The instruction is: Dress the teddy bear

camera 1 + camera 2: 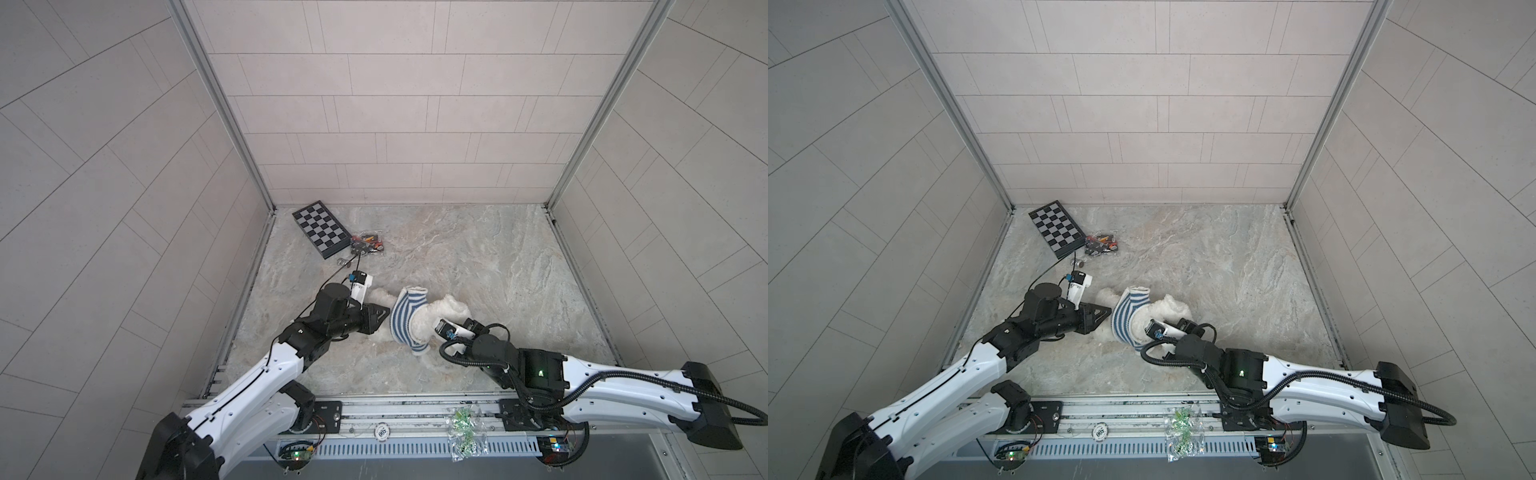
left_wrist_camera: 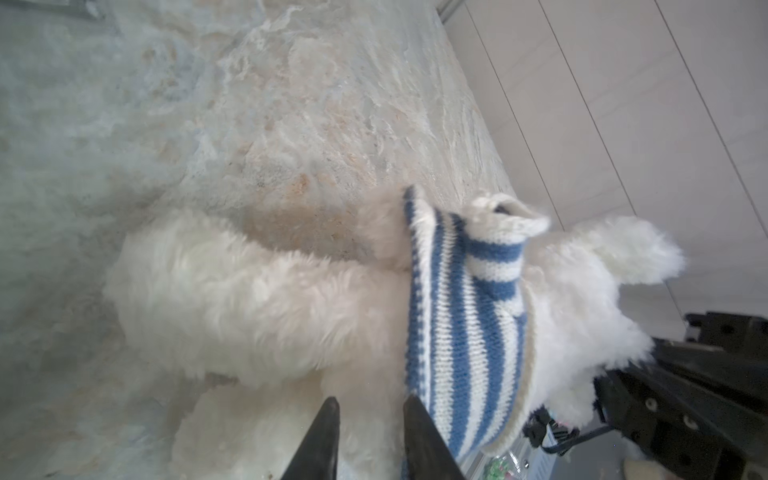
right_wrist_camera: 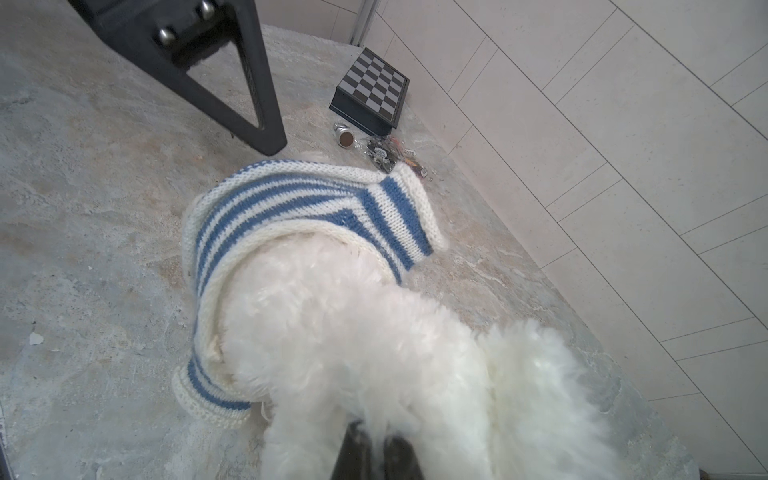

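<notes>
**Top views.**
- Bear (image 1: 455, 309): white plush, lying near the front middle of the table (image 1: 519, 266), between the two arms.
- Shirt (image 1: 405, 318): blue-and-white striped knit, round the bear's middle. Fur shows on both sides of it.
- Left gripper (image 1: 383, 318): low over the table, tips just beside the shirt's left edge.
- Chessboard (image 1: 320, 228): far left corner of the table. A clear bag (image 1: 366, 244) of small parts lies just beside its near end, well apart from the bear.

**Left wrist view.**
- Left gripper (image 2: 372, 419): jaws part way open, gripping nothing; fur shows through the gap.
- One fingertip (image 2: 415, 419) sits just beside the hem of the shirt (image 2: 461, 332).
- One cuff stands up, open.

**Right wrist view.**
- Right gripper (image 3: 376, 453): jaws closed tight, tips sunk in the fur of the bear (image 3: 353, 332) and pinching it.
- Shirt (image 3: 291, 208): bunched round the body, one sleeve lying flat on the table.
- Chessboard (image 3: 372, 89): beyond, by the wall.
</notes>
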`<state>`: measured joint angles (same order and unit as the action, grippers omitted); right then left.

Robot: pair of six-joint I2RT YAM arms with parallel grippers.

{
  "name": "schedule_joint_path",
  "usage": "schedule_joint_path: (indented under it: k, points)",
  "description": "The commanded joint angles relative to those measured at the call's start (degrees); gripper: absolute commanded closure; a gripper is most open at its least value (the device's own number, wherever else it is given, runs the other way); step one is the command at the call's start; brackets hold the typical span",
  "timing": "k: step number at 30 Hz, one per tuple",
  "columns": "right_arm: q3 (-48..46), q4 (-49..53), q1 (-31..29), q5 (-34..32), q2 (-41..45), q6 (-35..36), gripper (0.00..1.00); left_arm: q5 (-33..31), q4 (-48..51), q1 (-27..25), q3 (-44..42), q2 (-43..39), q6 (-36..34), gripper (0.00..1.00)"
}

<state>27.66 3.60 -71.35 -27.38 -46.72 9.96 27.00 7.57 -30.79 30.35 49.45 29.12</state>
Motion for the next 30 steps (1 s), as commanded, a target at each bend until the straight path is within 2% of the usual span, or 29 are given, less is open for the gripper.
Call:
schedule_joint_path:
  k: [1, 6, 18, 21, 26, 30]
  points:
    - [-0.4, -2.3, -0.4, -0.2, 1.7, 4.2, 1.00, 0.9, 4.0, -0.1, 3.8, -1.6, -2.6, 0.55]
    - [-1.1, -3.5, -0.8, 0.6, 2.2, 5.3, 1.00, 1.2, 2.0, -0.3, 5.3, 0.7, -1.9, 0.51]
    - [-2.7, -6.4, -3.1, -0.5, 1.8, 7.5, 1.00, -0.8, -4.5, -3.4, 9.8, 13.0, -0.9, 0.57]
    - [-3.1, -7.0, -3.2, -0.6, 2.0, 8.0, 1.00, -2.1, -4.8, -3.8, 10.2, 14.9, -0.7, 0.65]
    - [-3.7, -7.4, -3.4, -1.2, 3.0, 8.5, 1.00, -6.1, -4.7, -3.5, 10.0, 14.6, 0.0, 0.91]
    - [-4.7, -7.5, -3.9, -2.1, 4.4, 8.6, 1.00, -7.4, -4.2, -2.4, 9.2, 13.3, 0.5, 1.00]
